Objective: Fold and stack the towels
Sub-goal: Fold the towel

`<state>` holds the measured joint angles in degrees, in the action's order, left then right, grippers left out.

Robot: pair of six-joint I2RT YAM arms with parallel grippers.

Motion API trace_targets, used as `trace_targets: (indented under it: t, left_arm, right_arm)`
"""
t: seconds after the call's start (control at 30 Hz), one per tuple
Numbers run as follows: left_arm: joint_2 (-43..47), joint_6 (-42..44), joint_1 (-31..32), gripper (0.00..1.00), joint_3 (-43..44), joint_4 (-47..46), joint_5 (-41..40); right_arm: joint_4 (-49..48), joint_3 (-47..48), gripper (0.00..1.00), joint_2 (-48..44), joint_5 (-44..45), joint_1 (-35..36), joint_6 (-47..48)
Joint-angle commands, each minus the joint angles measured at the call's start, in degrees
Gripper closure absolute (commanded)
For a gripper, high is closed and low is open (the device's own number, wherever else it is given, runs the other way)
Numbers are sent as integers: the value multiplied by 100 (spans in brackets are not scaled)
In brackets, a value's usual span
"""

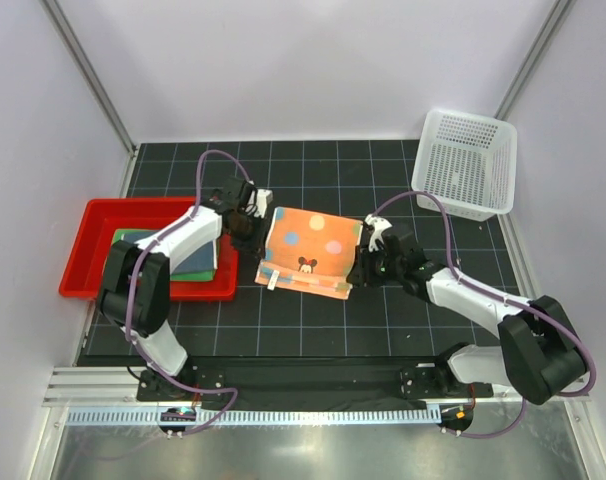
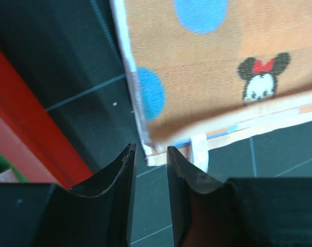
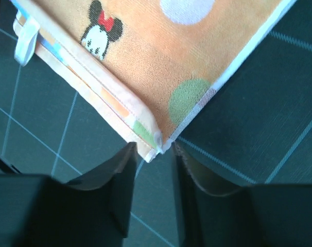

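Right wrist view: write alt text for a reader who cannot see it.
A folded orange towel with coloured dots and a cartoon mouse lies on a dark gridded mat, one corner pointing at the gap between the black fingers of the right gripper. The fingers stand slightly apart, gripping nothing.

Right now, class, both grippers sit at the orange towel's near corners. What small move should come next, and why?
Probably use the left gripper to flatten the towel's turned-up near edge. The left gripper and right gripper each stand slightly open, with a corner of the folded orange towel just at their tips, not clamped. Flattening must come before another fold.
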<state>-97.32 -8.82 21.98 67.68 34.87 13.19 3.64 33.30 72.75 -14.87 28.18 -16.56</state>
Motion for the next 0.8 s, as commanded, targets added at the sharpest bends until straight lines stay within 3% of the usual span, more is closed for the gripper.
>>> trace_targets:
  t: [0.0, 0.13, 0.23, 0.47, 0.6, 0.77]
  left_arm:
    - [28, 100, 70, 67, 289, 300, -597]
    - [213, 3, 96, 65, 474, 362, -704]
    - [248, -67, 192, 64, 650, 319, -433]
    - [-190, -436, 412, 66, 694, 117, 114]
    - [-437, -709, 737, 68, 659, 107, -131]
    - [-569, -1216, 1142, 70, 553, 405, -1106]
  right_arm:
    - [154, -25, 56, -217, -59, 3, -408]
    - [260, -113, 55, -595, -122, 20, -743]
    - [173, -17, 63, -675, 169, 12, -954]
    - [-38, 581, 63, 449, 310, 12, -1367]
    - [-57, 722, 63, 1074, 449, 29, -1429]
    - [470, 739, 63, 1303, 862, 21, -1035]
